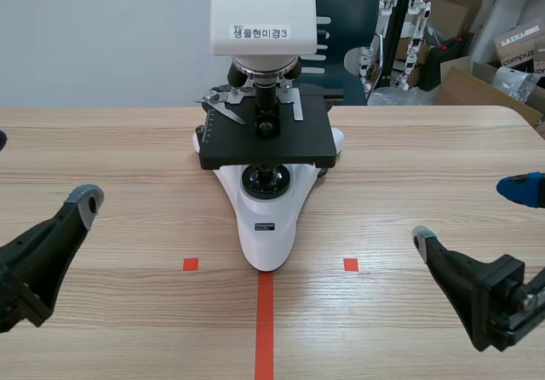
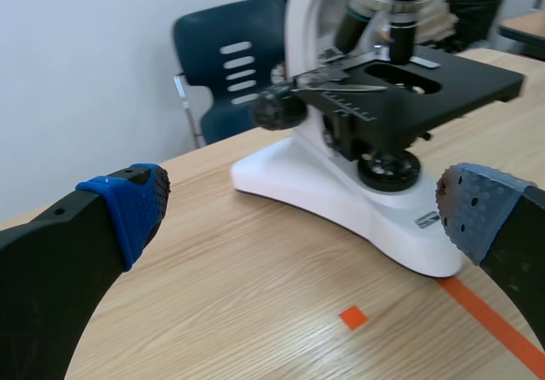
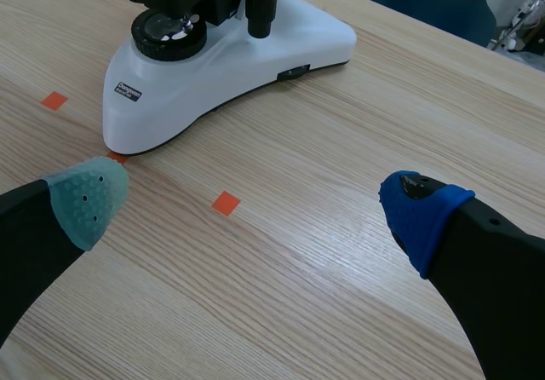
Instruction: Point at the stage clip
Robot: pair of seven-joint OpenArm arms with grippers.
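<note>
Microscope: a white microscope (image 1: 268, 218) stands upright at the middle of the table (image 1: 426, 141), its base touching the far end of the orange-red tape line, between the two tape squares.
Stage: a black flat stage (image 1: 289, 146) sits above the base, under the objective lenses.
Stage clip: the silver stage clip (image 1: 223, 107) lies on top of the stage, toward its far left part as the scene view shows it; in the left wrist view it sits beside the scaled edge of the stage, well ahead of the left tool.
Left tool: the left tool (image 2: 302, 208) hangs low over the table's near left, fingers spread wide with nothing between them, well apart from the microscope.
Right tool: the right tool (image 3: 253, 203) hangs low over the near right, also spread wide and holding nothing; the microscope base lies ahead of it, beyond one tape square.
Background: a dark blue chair (image 1: 345, 5) stands behind the table, with cardboard boxes (image 1: 511, 43) to the far right.
</note>
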